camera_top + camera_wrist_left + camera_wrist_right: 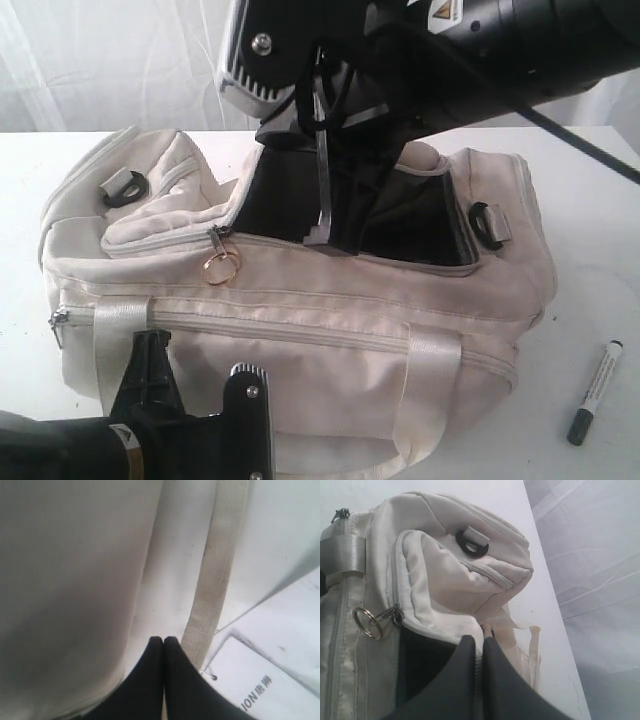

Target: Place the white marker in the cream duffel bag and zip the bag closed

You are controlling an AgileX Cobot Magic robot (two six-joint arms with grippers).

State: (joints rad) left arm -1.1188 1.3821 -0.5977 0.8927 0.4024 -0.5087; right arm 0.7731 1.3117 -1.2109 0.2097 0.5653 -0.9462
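At the near left, the left gripper (148, 340) is clenched on nothing, its fingertips (163, 641) pressed together in the air in front of the bag's (300, 340) near side, just beside a webbing strap (210, 580). The marker (596, 392) lies on the table (600, 200) at the near right, outside the bag and just off its right end, well apart from both grippers. Its long axis runs near to far, leaning slightly right, with the longer dark end nearest. Farther back the bag's top stands unzipped, the flap (170, 215) lifted toward the back, a ring (220, 264) hanging from its zip pull and a dark interior showing. The right gripper (320, 238) reaches down into that opening, tips closed together at the flap's edge (440, 630). I cannot tell whether it pinches the fabric.
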